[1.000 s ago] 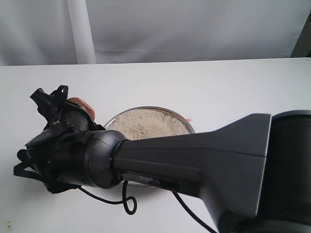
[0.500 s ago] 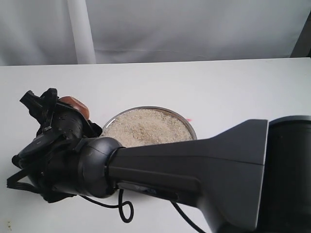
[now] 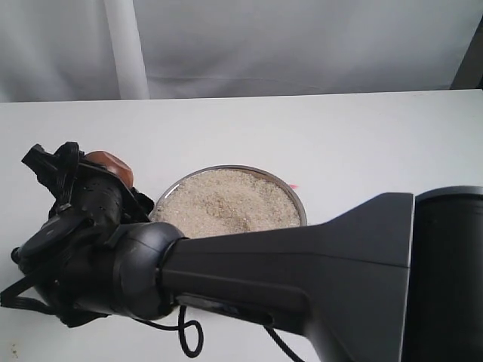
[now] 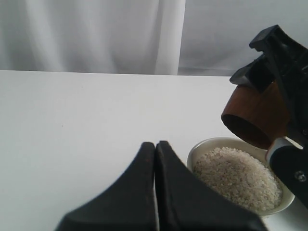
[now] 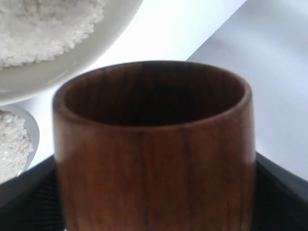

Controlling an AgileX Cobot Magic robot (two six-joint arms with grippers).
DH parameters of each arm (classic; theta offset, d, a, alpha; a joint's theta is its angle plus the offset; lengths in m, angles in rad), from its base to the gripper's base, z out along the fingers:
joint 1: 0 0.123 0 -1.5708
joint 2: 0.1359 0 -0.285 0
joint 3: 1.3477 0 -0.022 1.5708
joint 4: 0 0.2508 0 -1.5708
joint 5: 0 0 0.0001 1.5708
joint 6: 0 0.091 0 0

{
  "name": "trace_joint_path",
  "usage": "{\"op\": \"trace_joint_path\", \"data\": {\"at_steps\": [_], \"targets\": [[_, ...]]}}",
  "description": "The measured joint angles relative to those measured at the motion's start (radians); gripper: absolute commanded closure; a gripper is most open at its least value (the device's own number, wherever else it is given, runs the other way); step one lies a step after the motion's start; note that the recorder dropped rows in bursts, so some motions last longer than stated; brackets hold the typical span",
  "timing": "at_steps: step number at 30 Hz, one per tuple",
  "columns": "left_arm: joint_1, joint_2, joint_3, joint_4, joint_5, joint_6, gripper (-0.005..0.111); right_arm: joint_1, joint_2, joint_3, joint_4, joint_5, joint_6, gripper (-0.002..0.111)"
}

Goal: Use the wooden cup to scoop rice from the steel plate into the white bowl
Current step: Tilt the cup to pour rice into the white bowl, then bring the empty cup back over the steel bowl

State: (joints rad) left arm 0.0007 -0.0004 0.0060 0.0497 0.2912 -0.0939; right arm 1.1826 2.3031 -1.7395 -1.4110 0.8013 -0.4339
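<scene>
Reddish-brown wood, glossy: the wooden cup (image 4: 255,115) hangs tipped over above the white bowl (image 4: 191,156), mouth slanting down twd the rice (image 4: 238,175) heaped inside it. The right jaws are clamped on the cup, black fingers (image 5: 24,202) pressed against opposite sides of its wall and spread wide to take its girth. The cup's inside shows dark. The bowl sits on the white worktop (image 4: 72,134), its grains mounded to about rim level. The steel plate (image 3: 296,194) lies just beside the bowl, w/ a broad bed of rice over nearly its whole floor. Seen from the front, the right arm reaches across the plate's near edge to the left side, and its wrist hides the bowl; only the cup's rounded top pokes out above the black hardware, left of the plate. The left jaws are pressed together, tips touching, nothing btwn them, well up over bare worktop near the bowl.
</scene>
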Motion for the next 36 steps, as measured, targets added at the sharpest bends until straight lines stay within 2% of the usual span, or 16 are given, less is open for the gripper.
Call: {"op": "trace_joint_path", "data": {"at_steps": [7, 9, 13, 17, 23, 26, 31, 36], "targets": [[0.000, 0.000, 0.000, 0.000, 0.000, 0.000, 0.107, 0.003, -0.011, 0.000, 0.031, 0.045, 0.140, 0.105], [0.000, 0.000, 0.000, 0.000, 0.000, 0.000, 0.107, 0.003, -0.055, 0.000, 0.042, 0.051, 0.390, 0.105], [0.000, 0.000, 0.000, 0.000, 0.000, 0.000, 0.107, 0.003, -0.154, 0.000, 0.053, 0.103, 0.768, 0.105], [0.000, 0.000, 0.000, 0.000, 0.000, 0.000, 0.107, -0.023, -0.273, 0.046, 0.059, 0.166, 0.907, 0.105], [0.000, 0.000, 0.000, 0.000, 0.000, 0.000, 0.107, -0.125, -0.477, 0.288, 0.082, 0.082, 0.912, 0.105], [0.000, 0.000, 0.000, 0.000, 0.000, 0.000, 0.107, -0.221, -0.532, 0.382, 0.119, 0.061, 0.861, 0.105], [0.000, 0.000, 0.000, 0.000, 0.000, 0.000, 0.107, -0.301, -0.463, 0.422, 0.132, 0.052, 0.708, 0.105], [0.000, 0.000, 0.000, 0.000, 0.000, 0.000, 0.107, -0.314, -0.327, 0.422, 0.128, -0.001, 0.519, 0.105]]}}
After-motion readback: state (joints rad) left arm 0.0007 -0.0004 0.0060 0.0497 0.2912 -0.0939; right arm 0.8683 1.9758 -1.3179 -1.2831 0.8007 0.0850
